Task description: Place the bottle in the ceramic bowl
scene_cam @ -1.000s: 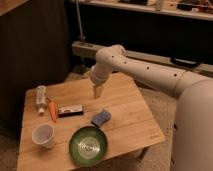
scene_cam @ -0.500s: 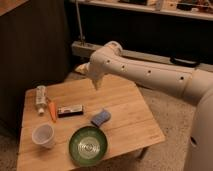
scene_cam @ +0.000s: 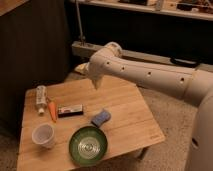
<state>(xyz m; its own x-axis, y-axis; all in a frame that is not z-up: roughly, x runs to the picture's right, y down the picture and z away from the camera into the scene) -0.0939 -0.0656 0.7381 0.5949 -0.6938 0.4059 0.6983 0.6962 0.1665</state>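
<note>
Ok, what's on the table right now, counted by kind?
bottle: 1
ceramic bowl: 1
white cup: 1
carrot: 1
dark box: 1
blue sponge: 1
Total: 6 on the table; the gripper hangs above its far side.

White arm (scene_cam: 145, 75), smooth and rounded, dotted with small dark holes
A pale gripper (scene_cam: 95, 83) is seen at its tip, above the far edge of the table (scene_cam: 125, 107)

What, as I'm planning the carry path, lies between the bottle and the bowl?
The carrot and the dark box lie between the bottle and the bowl. The claw hangs above the far side of the table, nothing between it and the bottle.
</note>
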